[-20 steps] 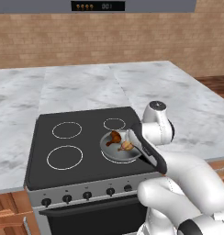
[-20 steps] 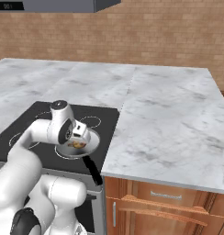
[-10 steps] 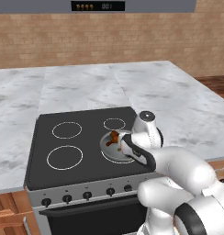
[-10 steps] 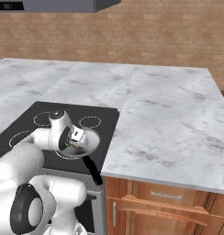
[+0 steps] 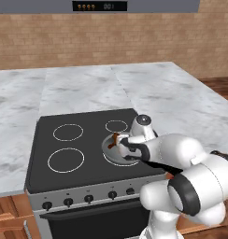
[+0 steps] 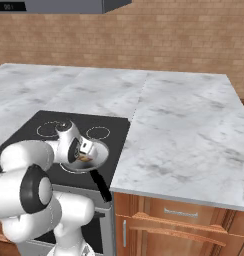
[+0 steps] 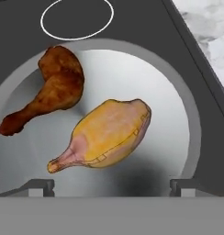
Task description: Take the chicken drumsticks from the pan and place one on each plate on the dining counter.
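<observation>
Partly, the arm [image 5: 181,154] hides the pan [image 5: 111,148] and its drumsticks [image 7: 109,135].

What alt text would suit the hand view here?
Two drumsticks lie apart in a grey pan on a black stovetop: a golden one in the middle, ahead of the open gripper's fingertips, and a dark brown one at upper left.

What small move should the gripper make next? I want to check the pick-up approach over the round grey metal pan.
Probably shift forward a little, then lower and close on the golden tan drumstick. The open gripper hovers over the round grey metal pan, its fingertips short of that drumstick, which lies ahead of them. The dark reddish-brown drumstick sits apart, off to one side.
</observation>
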